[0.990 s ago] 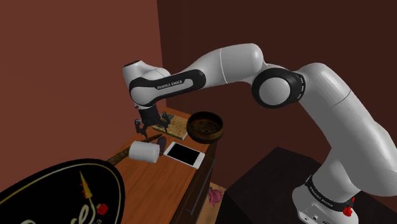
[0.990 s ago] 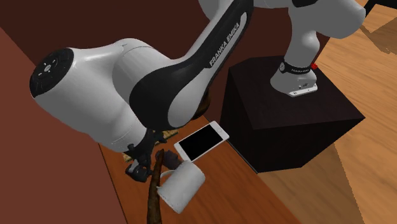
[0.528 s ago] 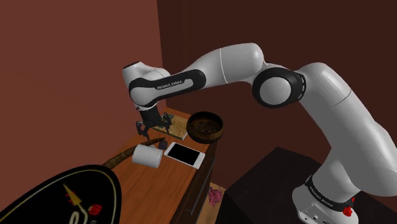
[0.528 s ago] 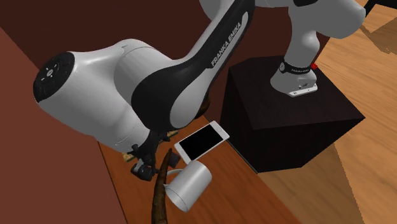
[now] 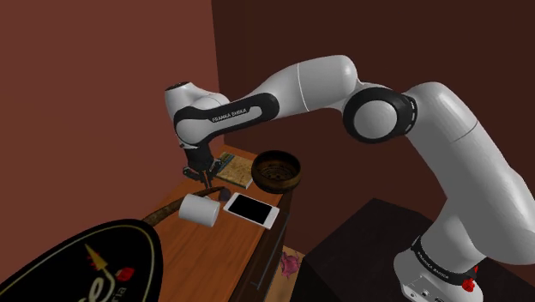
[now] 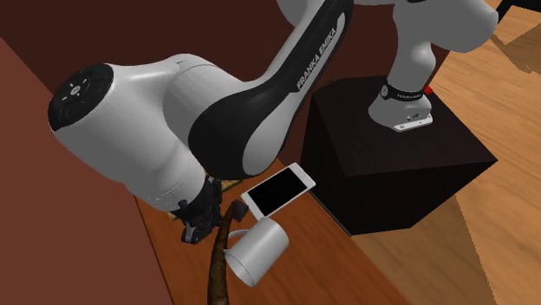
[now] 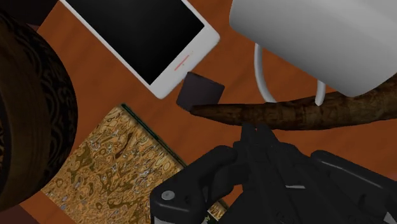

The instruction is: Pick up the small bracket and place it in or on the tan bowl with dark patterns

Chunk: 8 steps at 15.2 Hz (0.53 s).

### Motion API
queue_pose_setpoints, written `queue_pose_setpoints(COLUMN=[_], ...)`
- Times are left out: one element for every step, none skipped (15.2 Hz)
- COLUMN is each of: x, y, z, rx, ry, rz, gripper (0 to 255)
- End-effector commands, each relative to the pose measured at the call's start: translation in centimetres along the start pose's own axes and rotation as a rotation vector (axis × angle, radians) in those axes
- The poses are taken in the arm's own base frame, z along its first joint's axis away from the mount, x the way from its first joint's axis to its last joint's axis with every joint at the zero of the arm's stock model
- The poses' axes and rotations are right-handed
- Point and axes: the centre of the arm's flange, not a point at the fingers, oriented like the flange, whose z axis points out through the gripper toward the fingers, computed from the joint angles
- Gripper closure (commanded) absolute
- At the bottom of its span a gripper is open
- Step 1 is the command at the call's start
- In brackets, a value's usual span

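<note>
A small dark square piece [image 7: 200,89], which I take for the bracket, lies on the wood by the corner of the white phone [image 7: 143,38]. My black gripper [image 7: 257,132] is shut. Its tips meet against a long brown stick [image 7: 286,114] that lies between them and the bracket, and I see nothing held. The tan bowl with dark patterns [image 5: 277,170] stands at the table's far end, a little to the right of the gripper [image 5: 204,176] in the shoulder view. It also sits beside the hand in the wrist view [image 7: 32,114].
A white mug [image 5: 198,208] lies on its side next to the phone [image 5: 249,208]. A gold-patterned flat slab [image 5: 233,170] lies under the hand. A big black disc [image 5: 77,266] fills the near left corner. The dark stand [image 6: 390,165] borders the narrow wooden table [image 5: 214,249].
The fingers have gone from open to shut. The hand has shifted slightly over the slab. The mug turned earlier and the black disc with its brown stick has shifted.
</note>
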Motion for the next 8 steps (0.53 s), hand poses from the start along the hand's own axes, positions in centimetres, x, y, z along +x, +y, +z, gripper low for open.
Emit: queue_pose_setpoints(x=[-1.2,0.1,0.0,0.2,0.2,0.2,0.1,0.0], y=[0.5,0.9,0.9,-0.1,-0.1,1.1,2.3,3.5], z=[3.4,2.6,2.1,-0.1,-0.1,0.3,0.7,1.0], rx=[-0.119,-0.117,-0.117,-0.014,-0.014,-0.007,0.000,0.006], ry=[-0.085,-0.086,-0.086,-0.015,-0.015,-0.052,-0.090,-0.127], rz=[-0.005,-0.008,-0.008,-0.006,-0.006,-0.010,-0.014,-0.019], gripper=[255,255,255,255,0,0,0,0])
